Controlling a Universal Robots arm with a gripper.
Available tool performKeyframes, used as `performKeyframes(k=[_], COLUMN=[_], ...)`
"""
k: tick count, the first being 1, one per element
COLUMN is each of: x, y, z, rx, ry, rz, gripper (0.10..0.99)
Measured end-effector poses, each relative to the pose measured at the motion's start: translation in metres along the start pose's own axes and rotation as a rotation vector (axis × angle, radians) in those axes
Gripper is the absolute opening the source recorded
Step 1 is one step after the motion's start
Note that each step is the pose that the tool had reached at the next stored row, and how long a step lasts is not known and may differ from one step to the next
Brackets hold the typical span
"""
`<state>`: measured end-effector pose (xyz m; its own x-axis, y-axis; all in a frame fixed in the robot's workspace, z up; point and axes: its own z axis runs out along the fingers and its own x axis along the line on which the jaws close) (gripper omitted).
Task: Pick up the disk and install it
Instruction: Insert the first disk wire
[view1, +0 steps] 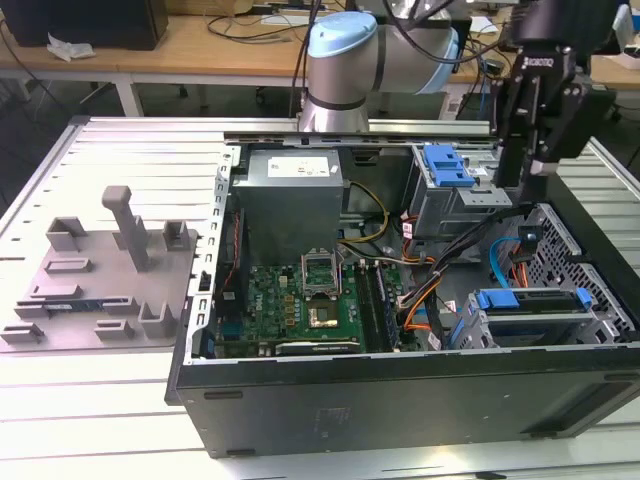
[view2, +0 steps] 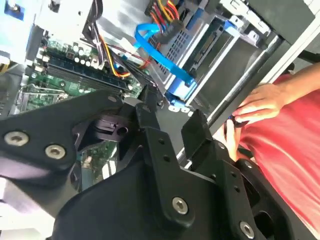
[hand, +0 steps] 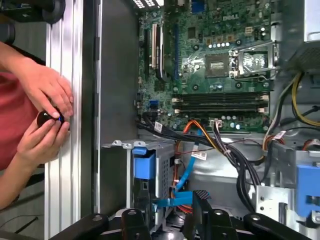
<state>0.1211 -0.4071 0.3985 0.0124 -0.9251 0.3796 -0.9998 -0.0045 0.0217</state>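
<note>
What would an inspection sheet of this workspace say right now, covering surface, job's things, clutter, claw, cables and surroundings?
Surface: slatted metal table bearing an open PC case.
Job's things: disk in its blue bracket sits at the drive cage in the case's near corner, on the exterior view's right; cannot tell if it is fully seated.
Clutter: grey fixture plate on the exterior view's left.
Claw: claw open and empty, above the case's drive cages.
Cables: blue cable and orange-black bundle lie loose beside the disk.
Surroundings: wooden desk behind; a person's hands hold a small black object at the table edge.
</note>
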Motion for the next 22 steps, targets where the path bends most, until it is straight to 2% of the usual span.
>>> performKeyframes(k=[2, 4, 6, 9, 11, 12, 14, 17, 18, 19, 21, 22], x=[-0.0005, -0.0006, -0.0015, -0.0019, -0.0021, -0.0022, -0.0024, -0.0033, -0.0041, -0.0048, -0.0071, -0.0095], y=[-0.0232, -0.0379, -0.0391, -0.0393, -0.0393, -0.0393, -0.0393, -0.0394, -0.0394, -0.0394, -0.0395, -0.0395], z=[-0.0005, 0.0001, 0.0023, 0.0033, 0.0038, 0.004, 0.0046, 0.0066, 0.0084, 0.01, 0.0105, 0.0105], rx=[0.0, 0.0, -0.004, -0.003, 0.008, 0.017, 0.046, 0.034, 0.024, 0.019, 0.019, 0.02], ry=[0.0002, 0.0001, -0.0002, -0.0005, 0.0011, 0.0042, 0.0143, 0.0165, 0.0174, 0.0198, 0.0355, 0.0499], rz=[0.0, 0.001, 0.015, 0.039, 0.051, 0.057, 0.078, 0.12, 0.149, 0.164, 0.165, 0.166], gripper=[0.475, 0.475, 0.475, 0.475, 0.475, 0.475, 0.475, 0.475, 0.475, 0.475, 0.475, 0.475])
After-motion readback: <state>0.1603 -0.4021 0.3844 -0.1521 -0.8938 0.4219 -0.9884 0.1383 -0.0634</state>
